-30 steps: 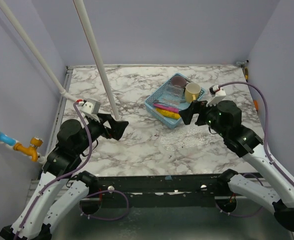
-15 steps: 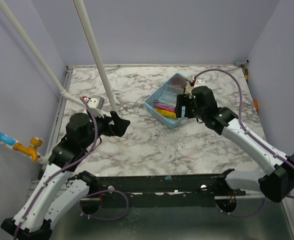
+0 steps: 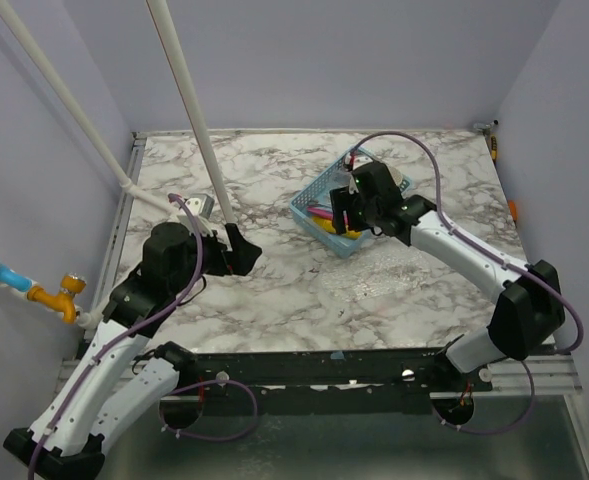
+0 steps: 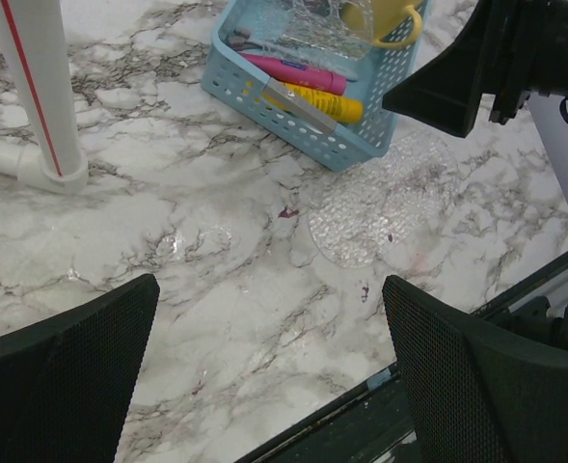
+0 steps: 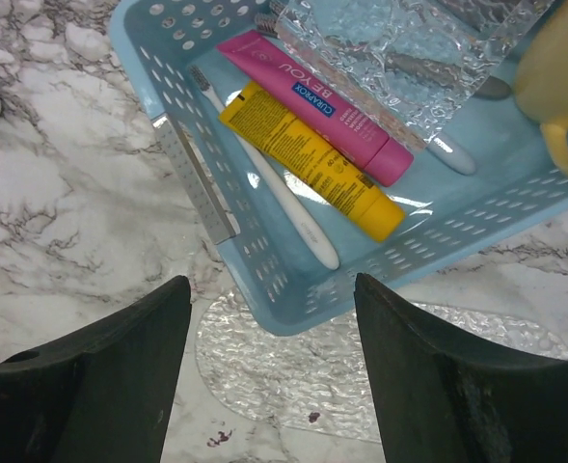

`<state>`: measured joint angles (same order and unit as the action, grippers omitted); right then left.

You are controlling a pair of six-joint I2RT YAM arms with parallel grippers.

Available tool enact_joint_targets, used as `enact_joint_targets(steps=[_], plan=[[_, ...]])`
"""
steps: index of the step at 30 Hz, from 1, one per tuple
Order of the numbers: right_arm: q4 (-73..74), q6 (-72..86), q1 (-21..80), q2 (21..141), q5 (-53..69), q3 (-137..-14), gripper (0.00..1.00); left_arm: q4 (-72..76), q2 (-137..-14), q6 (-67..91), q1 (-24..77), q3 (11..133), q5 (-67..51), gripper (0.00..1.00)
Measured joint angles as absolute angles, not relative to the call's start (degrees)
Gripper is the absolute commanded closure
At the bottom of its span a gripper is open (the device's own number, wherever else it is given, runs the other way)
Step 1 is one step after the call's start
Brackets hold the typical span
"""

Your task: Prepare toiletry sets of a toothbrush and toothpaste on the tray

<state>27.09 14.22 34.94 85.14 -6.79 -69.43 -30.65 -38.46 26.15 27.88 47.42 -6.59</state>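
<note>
Top external: fixed and high, behind the arm bases. It looks down and forward over the whole table (image 3: pixel 274 290). Bases sit at 6 o'clock, back wall at 12, basket (image 3: pixel 304 203) toward 1 o'clock of centre. Far view.

Left wrist: low, oblique, mid-distance. The left gripper (image 4: pixel 269 289) frames the bottom at 7 and 5 o'clock, with the basket at 12–1.

Right wrist: close, nearly straight down into the basket. The right gripper (image 5: pixel 272 285) sits at 7 and 5.

Shared by all three: the basket and the clear bubbled mat (image 5: pixel 264 371) at its near edge.
</note>
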Motion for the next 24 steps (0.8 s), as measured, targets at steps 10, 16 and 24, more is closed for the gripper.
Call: enact_joint_targets(steps=[10, 16, 24], plan=[[27.09, 10.98, 38.76, 92.86, -6.9, -70.37, 0.32, -34.98, -37.32, 25.19, 27.88, 47.42, -7.11, 0.01], [27.09, 9.58, 39.79, 97.14, -7.64, -72.51, 0.41, -36.97, -35.66, 23.97, 27.88, 47.42, -7.46, 0.01], [27.11, 8.49, 39.79, 102.15, -8.34, -77.65, 0.5, -37.82, -32.21, 22.2, 27.88, 45.89, -7.42, 0.01]])
